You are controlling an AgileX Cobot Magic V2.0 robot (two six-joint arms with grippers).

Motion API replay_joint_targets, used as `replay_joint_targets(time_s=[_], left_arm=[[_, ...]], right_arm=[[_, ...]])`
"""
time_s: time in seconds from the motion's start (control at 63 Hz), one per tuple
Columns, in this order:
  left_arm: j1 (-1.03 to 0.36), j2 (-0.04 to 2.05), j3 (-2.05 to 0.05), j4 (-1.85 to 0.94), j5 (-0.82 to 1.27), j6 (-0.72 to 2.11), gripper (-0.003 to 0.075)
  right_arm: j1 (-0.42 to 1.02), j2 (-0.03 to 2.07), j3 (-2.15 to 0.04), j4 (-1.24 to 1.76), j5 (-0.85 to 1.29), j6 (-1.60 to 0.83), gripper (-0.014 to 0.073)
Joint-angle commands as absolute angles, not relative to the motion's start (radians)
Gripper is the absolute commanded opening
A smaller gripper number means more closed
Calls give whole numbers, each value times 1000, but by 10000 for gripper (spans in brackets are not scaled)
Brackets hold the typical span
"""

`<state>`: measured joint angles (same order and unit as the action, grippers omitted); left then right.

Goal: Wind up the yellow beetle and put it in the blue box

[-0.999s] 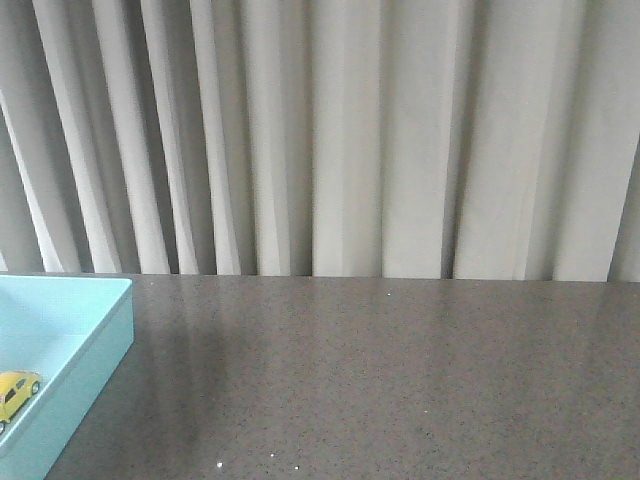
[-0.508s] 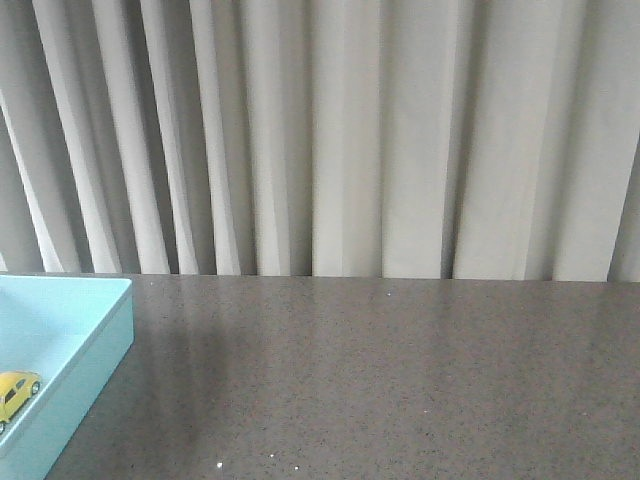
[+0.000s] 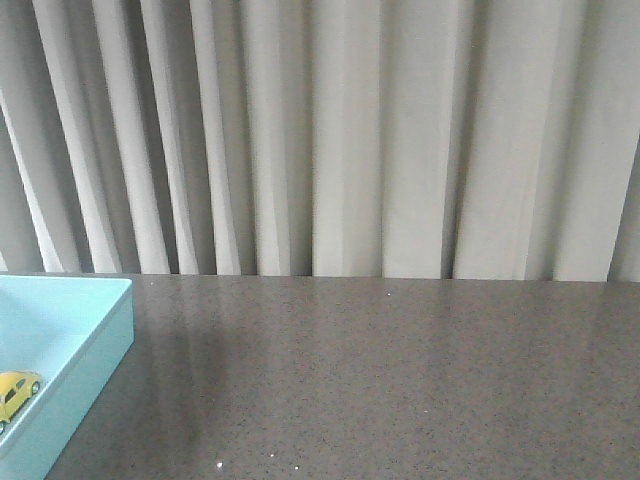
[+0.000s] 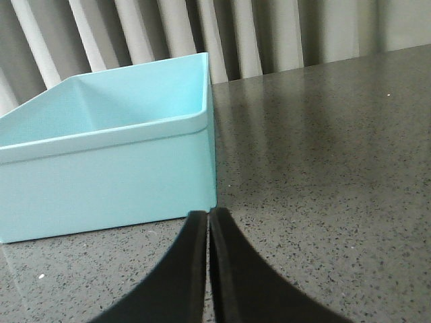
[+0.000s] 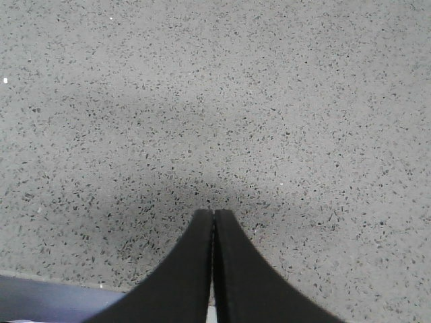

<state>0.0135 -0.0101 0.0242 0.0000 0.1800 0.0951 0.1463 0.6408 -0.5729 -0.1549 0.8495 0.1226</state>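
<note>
A dark speckled table meets pale grey pleated curtains hanging behind it.

- Looks like a staged test space, a lab setup: pale pleated curtain closes off the whole back.
- Dark speckled stone-look table fills the front.

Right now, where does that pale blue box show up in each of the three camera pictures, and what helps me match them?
Front view: the blue box sits at the left edge, cut off by the frame, with the yellow beetle inside it.
Left wrist view: the box fills the left half, its near corner just beyond the shut left gripper.
Right wrist view: not in it; only table.
Shared landmark: the speckled dark table.
</note>
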Motion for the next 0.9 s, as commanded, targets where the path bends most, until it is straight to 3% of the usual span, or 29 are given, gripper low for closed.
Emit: replay_joint_targets(time_s=[0.0, 0.412, 0.698, 0.888], left_arm=[[8, -27, 16, -6, 114, 89, -6], [8, -27, 16, -6, 114, 89, -5], [8, -27, 16, -6, 114, 89, -5], [8, -27, 16, -6, 114, 89, -5]], right_arm=[[147, 640, -596, -173, 800, 121, -7], [134, 586, -579, -195, 784, 121, -7], [-25, 254, -253, -155, 254, 122, -7], [-94, 55, -31, -153, 44, 121, -7]])
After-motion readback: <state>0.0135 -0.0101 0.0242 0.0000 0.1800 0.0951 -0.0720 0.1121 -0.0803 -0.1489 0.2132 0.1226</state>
